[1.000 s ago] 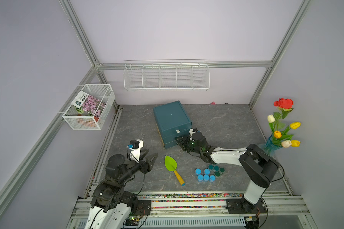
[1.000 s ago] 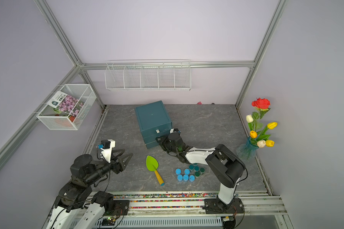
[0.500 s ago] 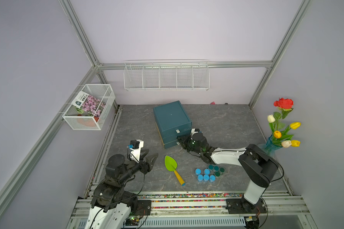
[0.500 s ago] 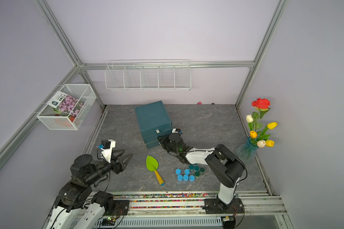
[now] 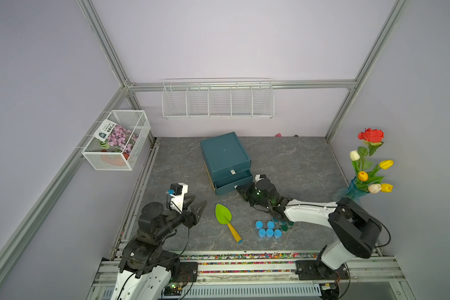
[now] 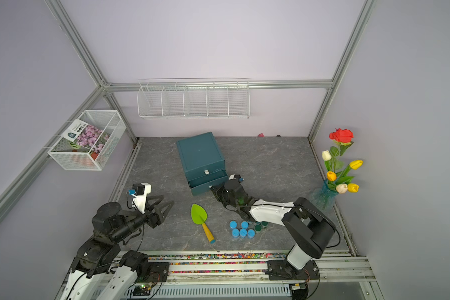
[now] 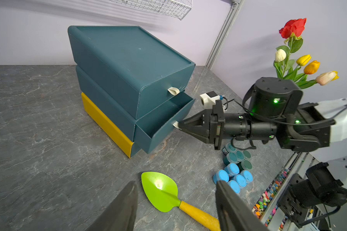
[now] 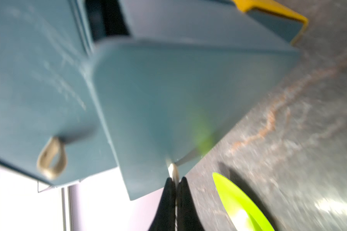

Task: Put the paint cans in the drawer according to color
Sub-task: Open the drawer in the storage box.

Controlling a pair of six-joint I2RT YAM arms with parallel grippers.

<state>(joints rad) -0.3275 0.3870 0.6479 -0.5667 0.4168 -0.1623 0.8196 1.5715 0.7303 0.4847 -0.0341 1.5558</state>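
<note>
I am opening the drawer [image 7: 160,133], pinching its pull tab [image 8: 172,169] with the right end effector [image 7: 178,126] while the left end effector [image 5: 200,199] is idling spread; the next move, I judge, calls for a straight outward pull.

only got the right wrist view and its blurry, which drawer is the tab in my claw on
observer: the middle drawer of three, pulled partly out; the right claw is shut on its tab.
operator: where are the cans
observer: on the table, blue cans and teal cans clustered by the right arm.
operator: and my other arm
observer: the left claw is open, holding nothing, with the trowel between it and the cans.
</note>
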